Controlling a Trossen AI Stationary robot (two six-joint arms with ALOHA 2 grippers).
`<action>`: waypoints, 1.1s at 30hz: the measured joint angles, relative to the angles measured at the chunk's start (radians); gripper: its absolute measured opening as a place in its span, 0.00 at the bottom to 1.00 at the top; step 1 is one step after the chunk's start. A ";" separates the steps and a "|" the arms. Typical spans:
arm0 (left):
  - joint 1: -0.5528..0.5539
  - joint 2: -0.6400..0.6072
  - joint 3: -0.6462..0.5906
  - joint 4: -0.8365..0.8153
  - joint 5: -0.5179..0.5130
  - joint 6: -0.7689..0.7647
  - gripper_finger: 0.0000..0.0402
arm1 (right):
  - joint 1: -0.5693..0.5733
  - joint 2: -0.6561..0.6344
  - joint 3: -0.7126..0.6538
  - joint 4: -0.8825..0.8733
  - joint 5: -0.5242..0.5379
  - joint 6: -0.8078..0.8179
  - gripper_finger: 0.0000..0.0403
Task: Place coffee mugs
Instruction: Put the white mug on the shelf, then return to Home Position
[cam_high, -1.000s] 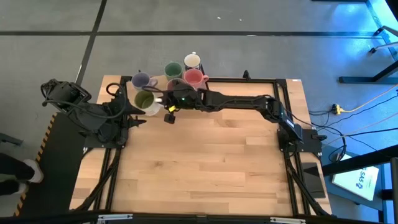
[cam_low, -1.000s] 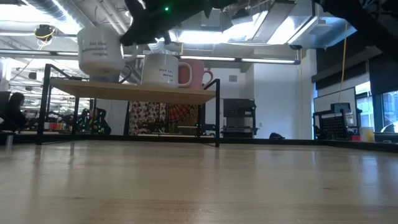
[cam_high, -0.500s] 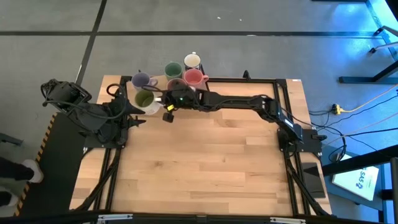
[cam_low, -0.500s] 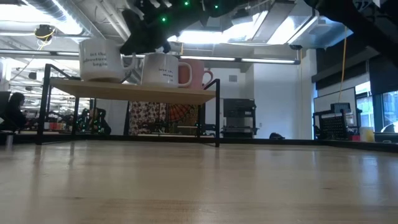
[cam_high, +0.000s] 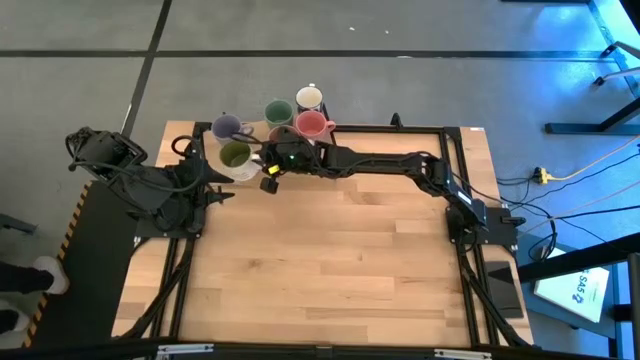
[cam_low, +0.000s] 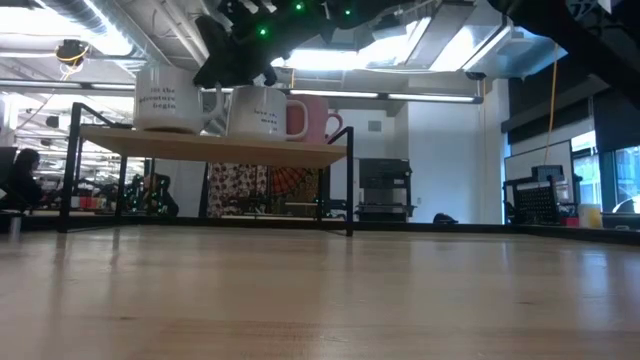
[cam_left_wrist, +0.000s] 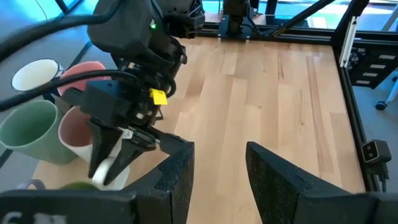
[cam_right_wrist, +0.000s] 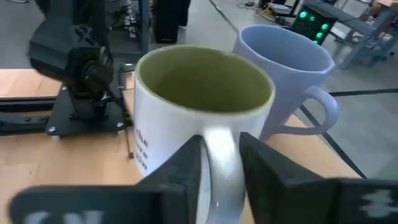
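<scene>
Your right gripper straddles the white handle of the green-lined mug, fingers slightly parted; left gripper waits open, empty.

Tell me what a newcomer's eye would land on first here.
First, the cluster of mugs on the raised shelf at the table's far left edge. There the right claw straddles the white handle of the green-lined mug, beside the lavender-blue mug; whether it grips is unclear. The left claw waits open at the table's left side, facing the scene.
</scene>
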 joint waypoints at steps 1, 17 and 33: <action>0.000 0.000 0.000 0.000 0.000 0.000 0.35 | -0.001 0.000 0.000 0.000 0.004 0.006 0.24; 0.000 0.000 0.000 0.000 0.000 0.000 0.35 | 0.001 -0.034 0.000 -0.015 -0.092 -0.025 0.39; 0.000 0.003 -0.041 0.297 0.028 0.154 0.35 | 0.002 -0.539 0.001 -0.382 -0.235 -0.364 0.40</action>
